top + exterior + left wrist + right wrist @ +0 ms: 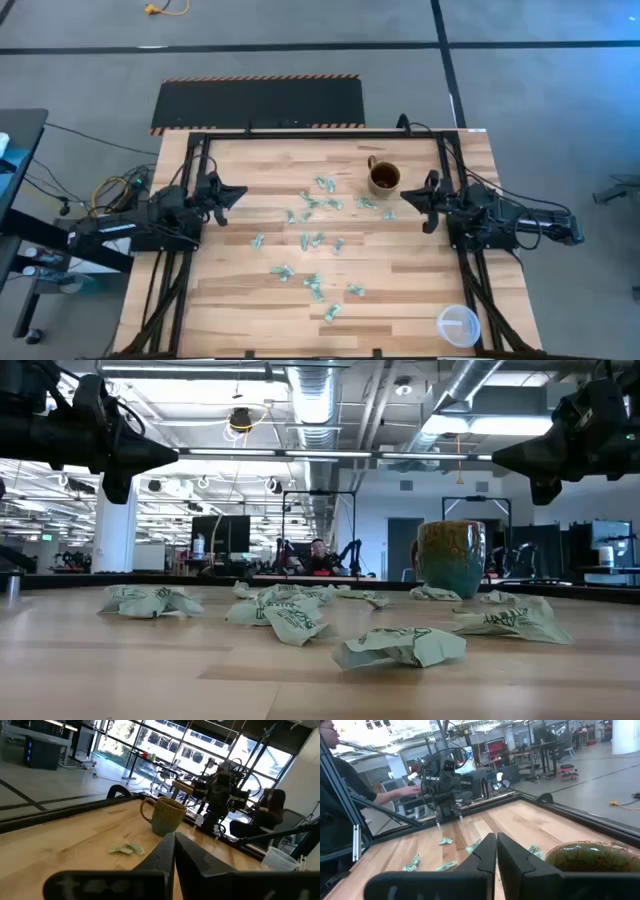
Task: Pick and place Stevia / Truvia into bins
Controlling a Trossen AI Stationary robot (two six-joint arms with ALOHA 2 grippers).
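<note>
No sorting showed yet. The small pale green paper sachets (312, 240) all lay strewn across the middle of the light wooden table (250, 310), and the round clear plastic cup (458, 325), at about 4 o'clock from them near the table's corner, looked empty. The left gripper (232, 195) at 9 o'clock and the right gripper (414, 201) at 3 o'clock were both closed on nothing, raised above the table. The brown handled mug (384, 178) stood at 1 o'clock.

Brown handled mug (384, 178), upright on the wooden table (250, 300), toward its far edge; black hazard-striped mat (258, 103) on the floor beyond the table.
</note>
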